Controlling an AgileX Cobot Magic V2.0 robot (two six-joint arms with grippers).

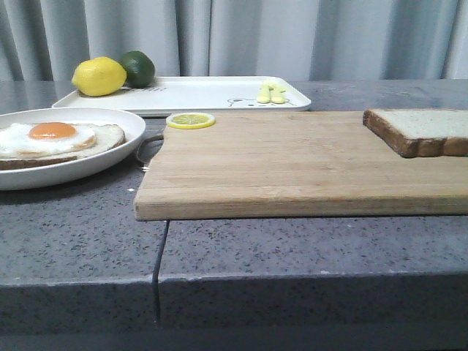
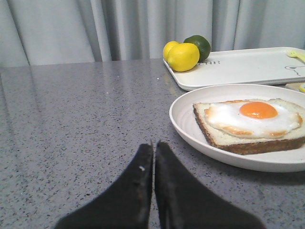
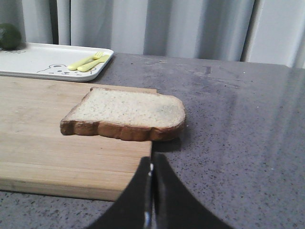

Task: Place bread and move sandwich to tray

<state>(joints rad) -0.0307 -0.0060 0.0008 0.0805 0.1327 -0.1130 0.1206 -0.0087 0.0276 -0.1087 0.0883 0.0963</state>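
The plain bread (image 1: 423, 130) lies on the right end of the wooden board (image 1: 292, 164), overhanging its right edge (image 3: 128, 113). The sandwich (image 1: 55, 141), a brown-crusted slice with a fried egg, sits in a round white plate (image 1: 110, 164) at the left (image 2: 250, 125). The white tray (image 1: 190, 93) stands behind the board. My left gripper (image 2: 154, 143) is shut with nothing in it, low over the counter, short of the plate (image 2: 190, 133). My right gripper (image 3: 151, 158) is shut and empty, at the board's right edge just in front of the bread. Neither gripper shows in the front view.
Lemons and an avocado (image 1: 138, 68) rest on the tray's left end, small yellow cutlery (image 1: 270, 93) on its right. A lemon slice (image 1: 190, 120) lies at the board's back left corner. Grey curtains hang behind the grey stone counter (image 1: 73, 241).
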